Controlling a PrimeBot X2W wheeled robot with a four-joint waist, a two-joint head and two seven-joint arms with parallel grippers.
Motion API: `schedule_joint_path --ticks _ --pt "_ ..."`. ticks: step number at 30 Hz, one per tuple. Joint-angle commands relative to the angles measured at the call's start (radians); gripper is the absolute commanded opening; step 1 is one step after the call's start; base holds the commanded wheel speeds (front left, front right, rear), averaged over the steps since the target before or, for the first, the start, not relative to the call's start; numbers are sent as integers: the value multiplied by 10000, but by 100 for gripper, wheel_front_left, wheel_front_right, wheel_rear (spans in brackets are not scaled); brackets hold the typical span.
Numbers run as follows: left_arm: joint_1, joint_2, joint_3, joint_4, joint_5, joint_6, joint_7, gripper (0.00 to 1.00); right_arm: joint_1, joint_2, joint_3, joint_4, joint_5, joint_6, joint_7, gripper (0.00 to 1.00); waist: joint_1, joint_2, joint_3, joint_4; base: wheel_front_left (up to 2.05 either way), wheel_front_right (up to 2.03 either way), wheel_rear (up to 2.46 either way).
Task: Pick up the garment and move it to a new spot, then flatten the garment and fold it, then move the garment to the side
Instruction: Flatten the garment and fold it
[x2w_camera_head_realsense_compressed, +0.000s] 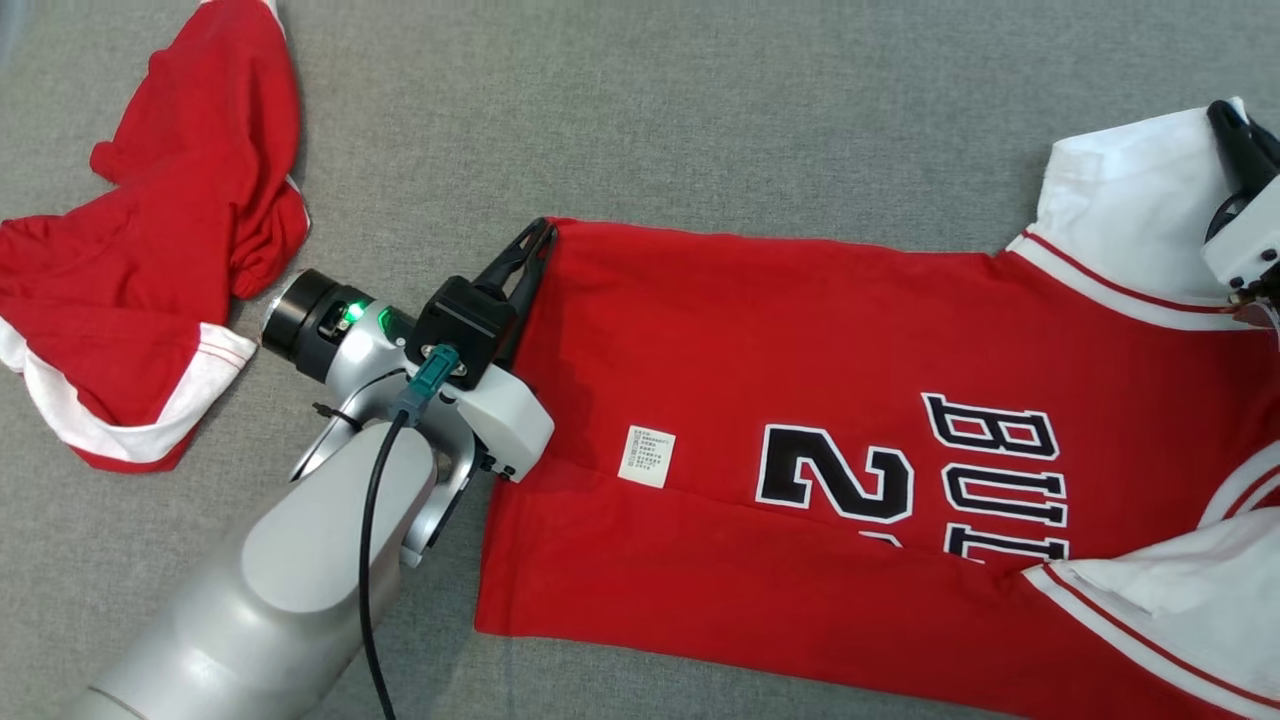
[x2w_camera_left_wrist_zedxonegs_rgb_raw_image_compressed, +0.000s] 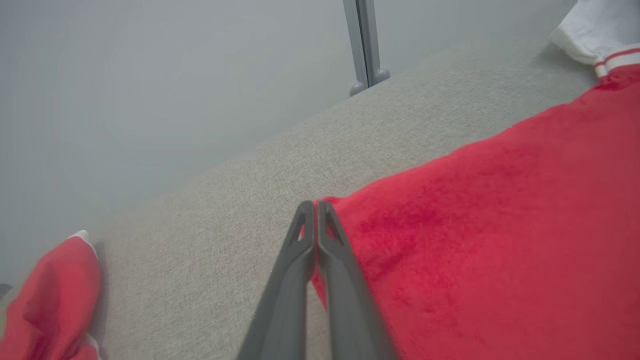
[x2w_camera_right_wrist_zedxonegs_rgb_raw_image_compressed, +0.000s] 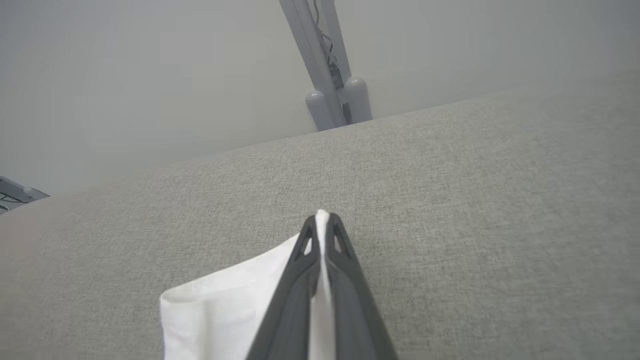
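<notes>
The garment, a red jersey with white sleeves and black lettering, lies spread out on the grey cloth surface. At the jersey's far hem corner, my left gripper is shut on the red fabric; in the left wrist view the closed gripper pinches the garment's edge. My right gripper sits at the upper right on the white sleeve. In the right wrist view that gripper is shut with a strip of the white sleeve between its fingers.
A second red garment with white trim lies crumpled at the left, also seen in the left wrist view. A grey metal post stands beyond the surface's far edge, and the right wrist view shows a similar post.
</notes>
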Motion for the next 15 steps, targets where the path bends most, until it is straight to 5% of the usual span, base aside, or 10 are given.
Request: schedule_joint_path --ticks 1,15 --pt "96 123 68 34 -39 56 -42 0 188 -121 94 -132 93 4 -129 0 0 0 -185 -171 0 0 0" --pt "992 626 139 89 -435 230 -111 0 2473 -492 997 -2130 1403 4 -904 0 0 0 -1585 -968 0 0 0"
